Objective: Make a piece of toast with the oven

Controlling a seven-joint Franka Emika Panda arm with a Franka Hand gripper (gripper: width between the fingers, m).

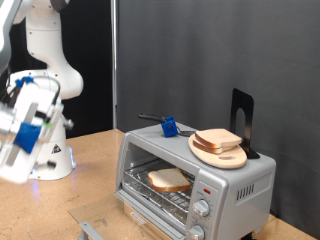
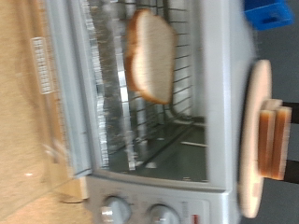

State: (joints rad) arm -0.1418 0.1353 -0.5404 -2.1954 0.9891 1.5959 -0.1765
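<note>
While I watched, the piece of toast (image 1: 169, 180) lay on the wire rack inside the oven (image 1: 236, 181). It looked light and soft, best pinched at the crust edge. The gripper (image 1: 14, 150) was far away, and it was spread

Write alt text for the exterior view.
A slice of bread, the piece of toast, lies on the wire rack inside the open silver oven. The gripper hangs blurred at the exterior view's left, apart from it. More bread sits on a wooden plate atop it.
</note>
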